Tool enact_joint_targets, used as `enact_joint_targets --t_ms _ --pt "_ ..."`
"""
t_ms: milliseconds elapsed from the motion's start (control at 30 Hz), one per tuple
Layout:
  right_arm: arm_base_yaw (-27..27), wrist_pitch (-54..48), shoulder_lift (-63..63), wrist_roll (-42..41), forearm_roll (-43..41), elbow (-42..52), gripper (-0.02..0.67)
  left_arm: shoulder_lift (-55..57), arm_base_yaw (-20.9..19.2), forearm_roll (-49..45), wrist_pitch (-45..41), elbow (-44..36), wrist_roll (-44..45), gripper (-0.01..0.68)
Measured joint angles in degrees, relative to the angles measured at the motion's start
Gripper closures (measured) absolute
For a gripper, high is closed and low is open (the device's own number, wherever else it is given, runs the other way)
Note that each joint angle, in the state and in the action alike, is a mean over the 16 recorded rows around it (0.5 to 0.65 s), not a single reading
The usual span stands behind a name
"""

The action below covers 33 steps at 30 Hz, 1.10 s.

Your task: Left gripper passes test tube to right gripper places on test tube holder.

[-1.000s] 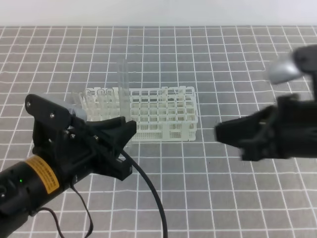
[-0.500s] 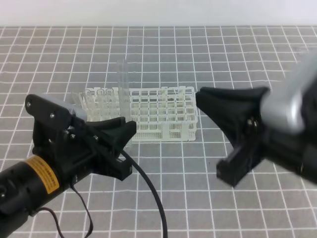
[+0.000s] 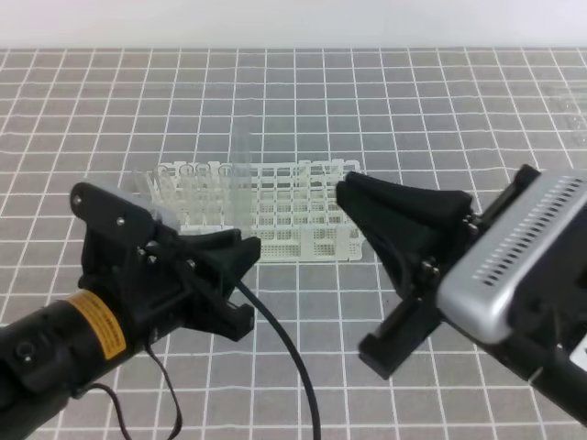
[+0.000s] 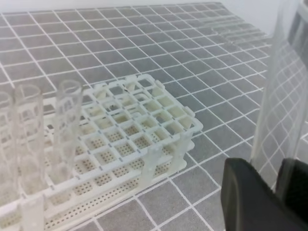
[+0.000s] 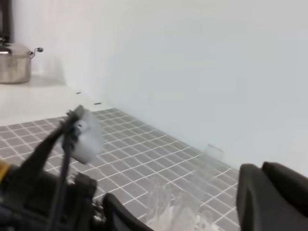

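My left gripper (image 3: 244,261) sits low on the left, shut on the test tube (image 3: 240,179). The clear tube stands upright in front of the white test tube holder (image 3: 303,220). In the left wrist view the test tube (image 4: 284,86) rises between the two black fingers (image 4: 248,197) of the left gripper (image 4: 272,175), to the right of the test tube holder (image 4: 139,139). My right gripper (image 3: 356,268), under its silver-grey housing, is open wide. Its upper finger (image 3: 404,206) points at the holder's right end, right of the tube and apart from it.
Several clear tubes (image 4: 67,120) stand in the holder's left rows (image 3: 188,188). A black cable (image 3: 284,348) trails from the left arm across the grey grid mat. The right wrist view shows a white wall and a steel pot (image 5: 14,60) far off.
The right gripper has swung in from the right edge and opened toward the holder and tube. The left gripper has shifted slightly right with the tube.
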State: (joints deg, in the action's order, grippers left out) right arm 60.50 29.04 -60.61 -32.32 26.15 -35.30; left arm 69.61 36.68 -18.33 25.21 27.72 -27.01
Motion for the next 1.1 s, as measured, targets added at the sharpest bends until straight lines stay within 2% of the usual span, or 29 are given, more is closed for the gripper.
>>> enact_joint_targets --t_ms 300,633,1100 --pt "0.0 -1.7 -4.6 0.3 0.3 -5.3 0.624 1.6 0.0 -2.1 4.0 0.0 0.4 0.667" --pt "0.0 -1.9 -10.2 0.4 5.5 -10.9 0.605 1.6 0.0 -6.3 9.3 0.0 2.2 0.667" --pt "0.0 1.1 -14.4 0.4 10.3 -12.7 0.603 1.5 0.0 -7.5 16.6 -1.5 3.3 0.670"
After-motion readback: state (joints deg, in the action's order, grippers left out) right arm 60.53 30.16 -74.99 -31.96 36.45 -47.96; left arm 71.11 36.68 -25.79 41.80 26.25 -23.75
